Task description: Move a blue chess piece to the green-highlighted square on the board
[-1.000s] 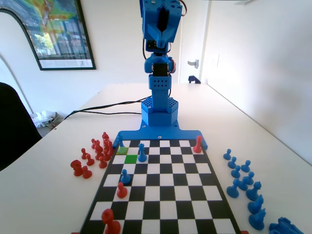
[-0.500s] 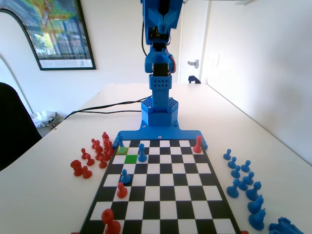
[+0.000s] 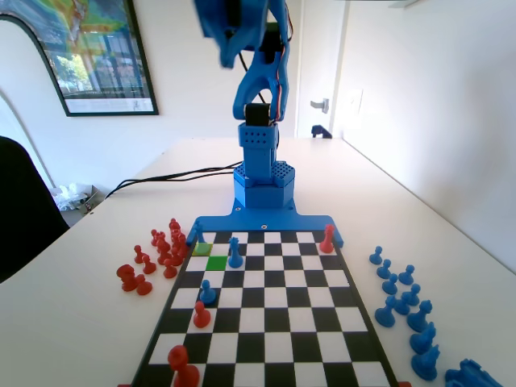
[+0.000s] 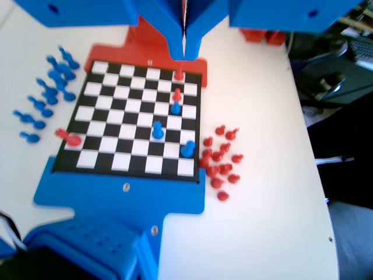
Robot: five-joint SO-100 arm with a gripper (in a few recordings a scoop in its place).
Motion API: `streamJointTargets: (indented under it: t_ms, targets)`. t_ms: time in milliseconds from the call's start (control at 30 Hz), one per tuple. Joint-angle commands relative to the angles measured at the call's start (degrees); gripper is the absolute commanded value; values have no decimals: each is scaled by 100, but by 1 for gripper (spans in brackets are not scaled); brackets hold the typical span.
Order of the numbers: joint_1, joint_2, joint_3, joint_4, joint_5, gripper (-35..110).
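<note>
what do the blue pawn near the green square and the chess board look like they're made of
The blue chess piece looks like moulded or printed plastic: uniform saturated colour, soft sheen. The board seems a flat, smooth black-and-white sheet with a mild glare; printed plastic or card, cannot tell which.

I read this as an ordinary room in a home or small office, set up for a tabletop robot. In the fixed view the wide plain white table (image 3: pixel 97 322) runs back to bare white walls (image 3: pixel 427 121). A black-framed colourful poster (image 3: pixel 85 52) hangs at the upper left, and a white door with a metal lever handle (image 3: pixel 321 104) stands at centre right. A black cable (image 3: pixel 173 179) trails across the table, and a dark chair back (image 3: pixel 20 210) sits at the left edge
</note>
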Motion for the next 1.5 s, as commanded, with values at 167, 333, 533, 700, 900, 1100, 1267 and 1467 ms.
streamJointTargets:
  t_ms: [167,333,533,700,900,1100,1267,1467]
  targets:
    - [387,-439,1257,-1529,-1020,1]
    - [694,-422,2232,-2347,-1846,1]
    - [932,-466,2602,-2558,-2364,1]
    - [932,-659,2892,-3050,-2320,3]
    - [773,-1011,3217,-3841,-2021,9]
    - [650,-1187,3428,-4351,-1960,12]
    - [633,-1292,3463,-4474,-1978,11]
    - [721,-1327,3823,-5001,-2153,11]
